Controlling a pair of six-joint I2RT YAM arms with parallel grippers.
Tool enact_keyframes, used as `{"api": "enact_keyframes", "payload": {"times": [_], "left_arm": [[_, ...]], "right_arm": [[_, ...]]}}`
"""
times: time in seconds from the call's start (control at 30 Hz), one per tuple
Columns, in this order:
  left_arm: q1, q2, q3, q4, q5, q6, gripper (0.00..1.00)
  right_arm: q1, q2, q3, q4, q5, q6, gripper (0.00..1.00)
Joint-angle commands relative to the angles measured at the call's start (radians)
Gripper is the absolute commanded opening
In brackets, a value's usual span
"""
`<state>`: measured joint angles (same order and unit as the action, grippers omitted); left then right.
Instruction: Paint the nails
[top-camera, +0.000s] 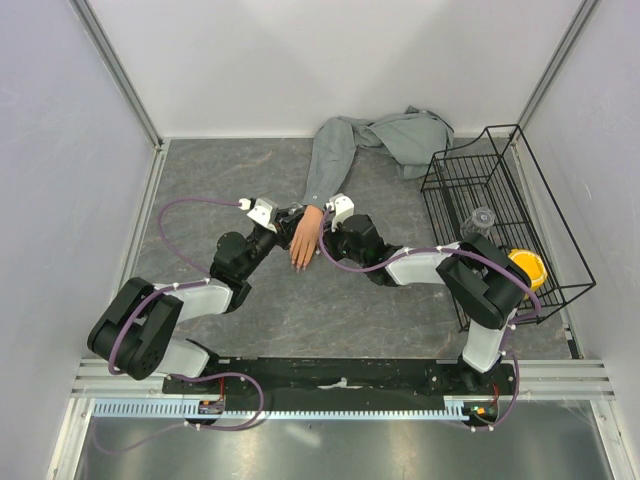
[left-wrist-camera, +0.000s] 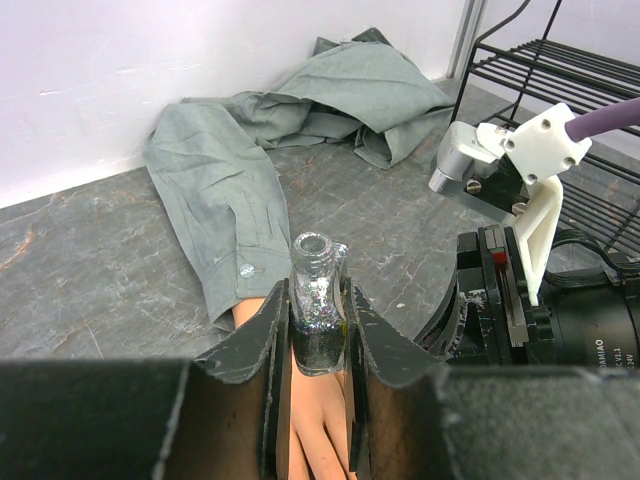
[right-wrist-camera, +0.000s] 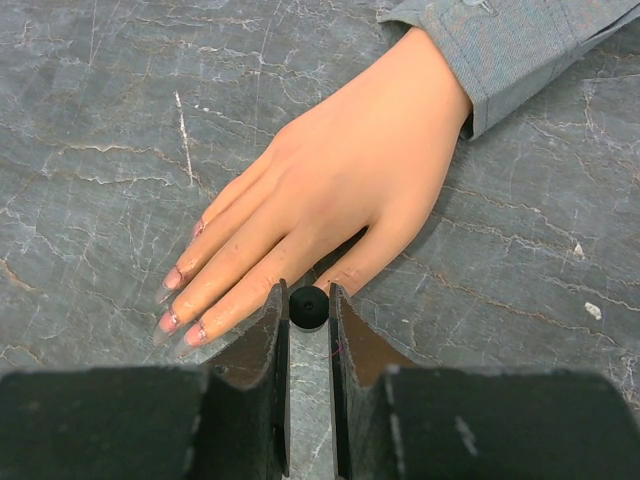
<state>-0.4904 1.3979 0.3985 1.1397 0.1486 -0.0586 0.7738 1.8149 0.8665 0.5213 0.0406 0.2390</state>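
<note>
Near the middle of the table (top-camera: 200, 190), the left gripper (left-wrist-camera: 318, 295) is clamped on a small glass bottle (left-wrist-camera: 317, 335): upright, mouth uncapped, dark glittery contents in the lower part. It is held above the wrist end of the mannequin hand (right-wrist-camera: 330, 190). That hand is peach-coloured and lies palm down at mid-table between the two grippers, fingers stretched toward the arm bases, wrist in a grey sleeve (right-wrist-camera: 520, 50) that trails back to a crumpled shirt by the far wall. The nails (right-wrist-camera: 165, 330) are long, pointed, pale pink and half-translucent, darker at the base. Four show in the right wrist view; the thumb's is tucked out of sight. The right gripper (right-wrist-camera: 308, 296) is pinched on a small round black knob (right-wrist-camera: 309, 308), just over the thumb's tip; touching or not, cannot tell. At far right is a black wire basket (top-camera: 480, 180) with a yellow object (top-camera: 527, 268) inside.
</note>
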Motion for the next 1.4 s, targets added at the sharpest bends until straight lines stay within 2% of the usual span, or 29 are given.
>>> {"api": "enact_keyframes", "payload": {"times": [0.0, 1.37], "left_arm": [[-0.002, 0.004, 0.007, 0.055, -0.017, 0.042, 0.02], [-0.004, 0.004, 0.007, 0.055, -0.012, 0.037, 0.02]], "right_arm": [[-0.004, 0.006, -0.001, 0.034, -0.021, 0.01, 0.0], [-0.016, 0.023, 0.025, 0.036, 0.019, 0.008, 0.0]]}}
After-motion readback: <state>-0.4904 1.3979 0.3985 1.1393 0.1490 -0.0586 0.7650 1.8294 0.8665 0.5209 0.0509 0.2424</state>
